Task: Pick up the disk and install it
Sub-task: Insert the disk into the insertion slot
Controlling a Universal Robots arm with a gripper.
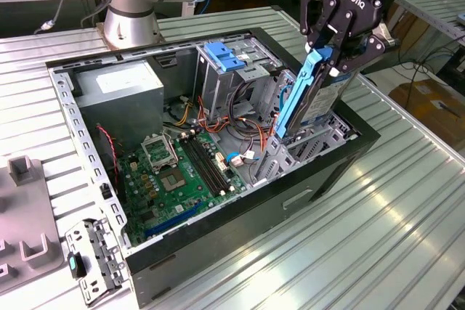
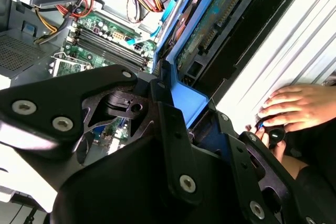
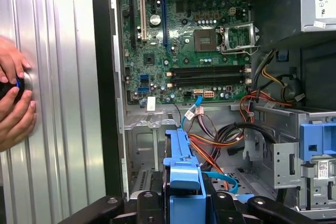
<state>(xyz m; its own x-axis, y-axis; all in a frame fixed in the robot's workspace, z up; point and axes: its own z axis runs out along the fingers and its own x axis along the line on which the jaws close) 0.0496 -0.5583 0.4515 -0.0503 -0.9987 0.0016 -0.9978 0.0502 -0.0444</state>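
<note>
My gripper (image 1: 332, 62) is shut on the disk (image 1: 320, 103), a dark flat drive with blue plastic side rails. The disk stands on edge, tilted, with its lower end inside the drive bay at the corner of the open computer case (image 1: 330, 172) on the exterior view's right. In the second wrist view the disk (image 2: 210, 19) shows its green circuit side between the black fingers (image 2: 168, 124). In the first wrist view its blue rail (image 3: 184, 171) sits between the fingers (image 3: 144, 203), above the case floor.
Inside the case lie the motherboard (image 1: 178, 172), coloured cables (image 1: 243, 117), a grey power supply (image 1: 120, 85) and a metal cage with a blue tab (image 1: 221, 56). A person's hand (image 3: 13, 98) rests on the ribbed table. A grey fixture (image 1: 22, 215) and a bracket (image 1: 91, 255) lie at the exterior view's left.
</note>
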